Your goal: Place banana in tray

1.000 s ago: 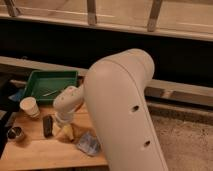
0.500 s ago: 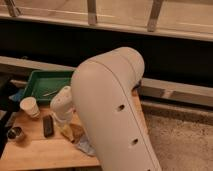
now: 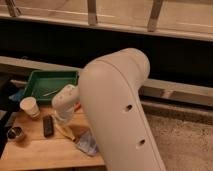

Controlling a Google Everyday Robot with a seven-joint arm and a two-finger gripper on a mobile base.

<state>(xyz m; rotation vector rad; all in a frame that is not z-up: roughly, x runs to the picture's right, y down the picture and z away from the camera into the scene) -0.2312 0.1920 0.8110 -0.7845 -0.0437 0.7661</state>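
Observation:
The pale yellow banana (image 3: pixel 65 131) lies on the wooden table (image 3: pixel 35 150), in front of the dark green tray (image 3: pixel 36 80). The tray stands at the table's back left and holds a thin pale stick (image 3: pixel 50 92). My gripper (image 3: pixel 62 119) hangs from the white wrist (image 3: pixel 65 100), just above the banana's back end and close in front of the tray. My large white arm link (image 3: pixel 120 115) fills the middle of the view and hides the table's right part.
A paper cup (image 3: pixel 30 107) stands left of the gripper. A black oblong object (image 3: pixel 48 125) lies beside the banana. A small metal cup (image 3: pixel 16 133) is at the far left. A crumpled blue packet (image 3: pixel 88 144) lies front right. A thin orange-red item (image 3: pixel 77 106) peeks out by the wrist.
The big arm link swung a little left, then partly back to the right. The gripper stayed over the banana, which has shifted and turned a little.

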